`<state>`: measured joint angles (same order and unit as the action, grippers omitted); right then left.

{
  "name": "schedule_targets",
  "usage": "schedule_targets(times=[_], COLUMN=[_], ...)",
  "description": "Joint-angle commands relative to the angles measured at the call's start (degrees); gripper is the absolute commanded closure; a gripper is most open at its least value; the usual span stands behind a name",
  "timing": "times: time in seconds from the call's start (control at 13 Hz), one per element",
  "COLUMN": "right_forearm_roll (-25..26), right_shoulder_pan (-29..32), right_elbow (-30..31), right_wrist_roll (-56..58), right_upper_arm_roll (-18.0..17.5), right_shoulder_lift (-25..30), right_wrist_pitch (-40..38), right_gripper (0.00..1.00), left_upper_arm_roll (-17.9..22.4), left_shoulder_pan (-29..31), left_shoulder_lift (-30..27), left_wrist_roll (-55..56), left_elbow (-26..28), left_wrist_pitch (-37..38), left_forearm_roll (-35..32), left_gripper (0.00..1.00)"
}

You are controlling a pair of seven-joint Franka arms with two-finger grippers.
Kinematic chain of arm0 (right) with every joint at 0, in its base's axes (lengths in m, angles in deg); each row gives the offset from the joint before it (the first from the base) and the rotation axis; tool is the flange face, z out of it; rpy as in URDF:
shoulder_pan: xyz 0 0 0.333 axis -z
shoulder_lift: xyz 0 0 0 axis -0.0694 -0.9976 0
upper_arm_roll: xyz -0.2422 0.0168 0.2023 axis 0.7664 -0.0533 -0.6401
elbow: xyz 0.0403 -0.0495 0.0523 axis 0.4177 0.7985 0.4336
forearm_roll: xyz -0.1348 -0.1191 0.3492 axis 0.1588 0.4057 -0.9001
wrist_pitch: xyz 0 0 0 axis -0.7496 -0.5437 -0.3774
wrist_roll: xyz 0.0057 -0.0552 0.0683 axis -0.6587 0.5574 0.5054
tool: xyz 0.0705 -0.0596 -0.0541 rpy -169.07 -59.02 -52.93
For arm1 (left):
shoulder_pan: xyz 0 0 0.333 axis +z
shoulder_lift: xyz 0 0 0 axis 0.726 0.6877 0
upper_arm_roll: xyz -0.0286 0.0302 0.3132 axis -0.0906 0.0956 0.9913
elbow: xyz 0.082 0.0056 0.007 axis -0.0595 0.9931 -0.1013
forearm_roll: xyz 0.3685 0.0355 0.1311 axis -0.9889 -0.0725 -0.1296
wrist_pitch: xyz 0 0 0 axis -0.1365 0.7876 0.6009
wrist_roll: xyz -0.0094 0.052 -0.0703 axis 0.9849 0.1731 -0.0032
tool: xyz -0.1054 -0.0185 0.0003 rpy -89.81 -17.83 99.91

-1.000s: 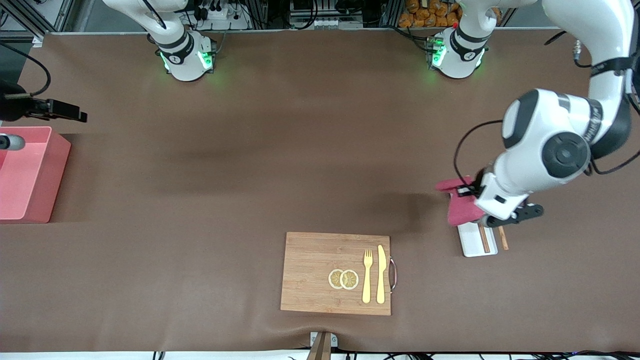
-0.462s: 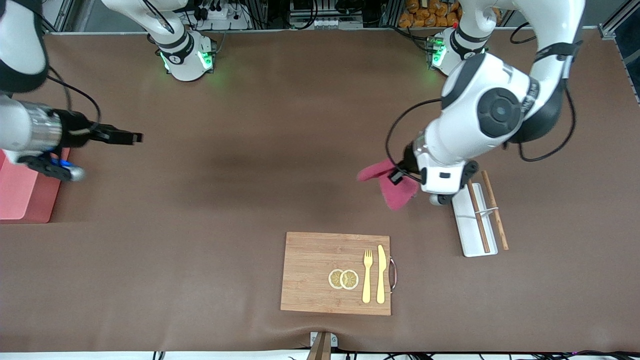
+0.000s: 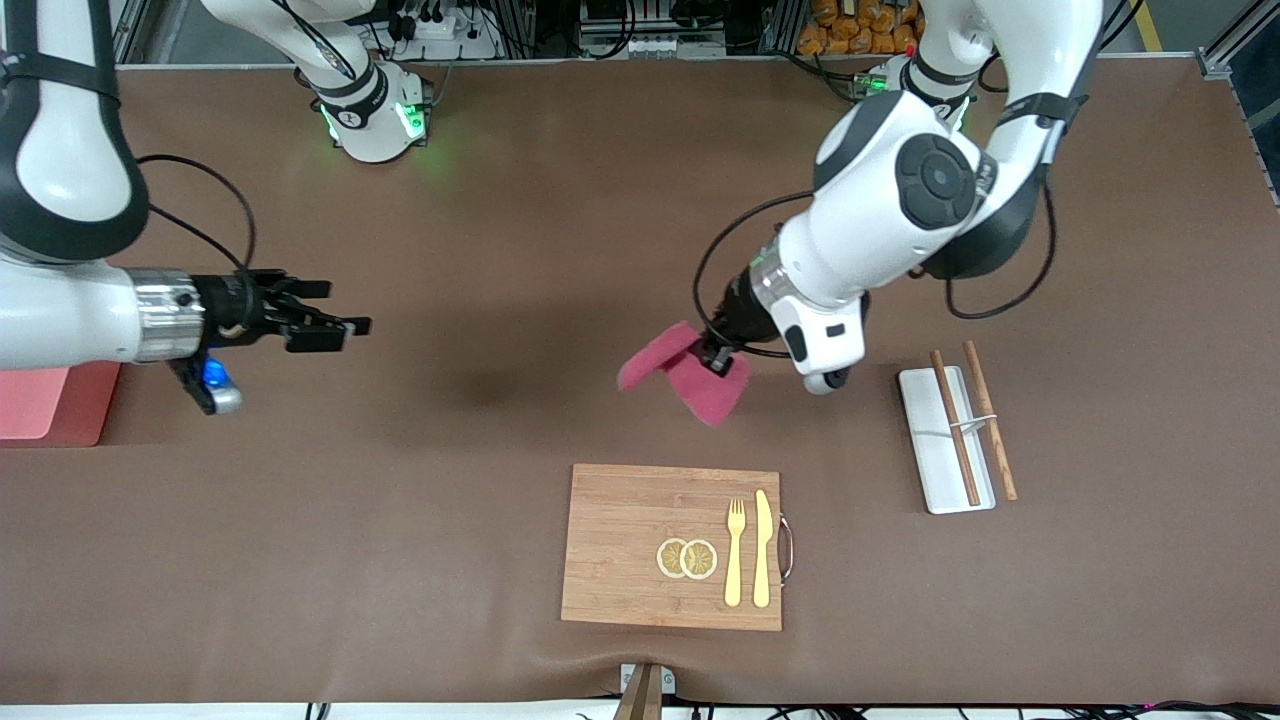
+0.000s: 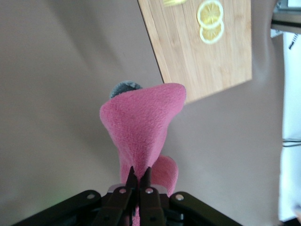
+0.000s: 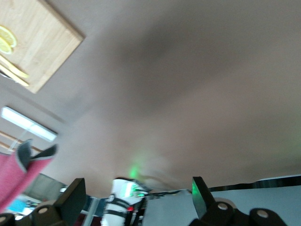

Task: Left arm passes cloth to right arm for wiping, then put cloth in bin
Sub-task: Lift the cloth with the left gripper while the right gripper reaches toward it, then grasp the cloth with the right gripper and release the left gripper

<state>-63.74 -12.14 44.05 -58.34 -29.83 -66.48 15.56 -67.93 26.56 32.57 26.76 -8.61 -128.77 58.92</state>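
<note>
My left gripper (image 3: 716, 360) is shut on the magenta-pink cloth (image 3: 685, 380) and holds it in the air over the bare brown table, above the wooden board (image 3: 640, 550). In the left wrist view the cloth (image 4: 143, 127) hangs from the closed gripper (image 4: 139, 176). My right gripper (image 3: 345, 323) is open and empty, held tilted downward over the table toward the right arm's end, its fingers pointing at the cloth. In the right wrist view its fingers (image 5: 75, 195) stand wide apart and the cloth (image 5: 16, 181) shows at the edge. The pink bin (image 3: 50, 400) is mostly hidden under the right arm.
The wooden board carries two lemon slices (image 3: 687, 558), a fork (image 3: 735, 552) and a knife (image 3: 763, 548). A white tray (image 3: 945, 440) with two wooden chopsticks (image 3: 955, 428) lies toward the left arm's end.
My left gripper has carried the cloth from over the white tray toward the table's middle. My right gripper has moved from over the bin toward the middle.
</note>
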Motion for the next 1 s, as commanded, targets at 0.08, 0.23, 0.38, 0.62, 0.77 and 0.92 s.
schedule_targets(times=[0.08, 0.23, 0.38, 0.62, 0.77, 0.92], right_forearm_roll=[-2.91, -2.91, -2.56, -2.82, -2.82, -2.91], right_shoulder_pan=[-6.07, -8.26, -8.54, -8.97, -9.15, -10.81], right_elbow=[-0.71, -0.79, -0.88, -4.11, -4.22, -4.84], right_wrist_roll=[-8.37, -9.6, -12.15, -12.25, -11.55, -11.63], right_upper_arm_roll=[0.31, 0.39, 0.31, 0.31, 0.31, 0.31], right_shoulder_lift=[-0.16, -0.07, 2.2, 4.42, 1.44, -3.04], right_wrist_pitch=[6.8, 8.3, 8.93, 8.75, 12.07, 17.86], right_gripper=[0.0, 0.0, 0.0, 0.0, 0.0, 0.0], left_upper_arm_roll=[0.3, 0.3, 0.12, 0.12, 0.12, 0.12], left_shoulder_pan=[-4.07, -5.23, -6.98, -8.04, -8.74, -8.92], left_shoulder_lift=[2.68, 3.39, 3.92, 4.01, 4.53, 4.62], left_wrist_roll=[8.58, 10.18, 11.49, 14.04, 14.92, 14.93], left_elbow=[-1.6, -1.6, -1.6, -1.6, -1.51, -1.6], left_wrist_pitch=[-8.82, -10.68, -12.0, -12.44, -13.15, -14.11], left_forearm_roll=[3.13, 3.39, 4.45, 4.63, 6.81, 7.26], left_gripper=[1.0, 1.0, 1.0, 1.0, 1.0, 1.0])
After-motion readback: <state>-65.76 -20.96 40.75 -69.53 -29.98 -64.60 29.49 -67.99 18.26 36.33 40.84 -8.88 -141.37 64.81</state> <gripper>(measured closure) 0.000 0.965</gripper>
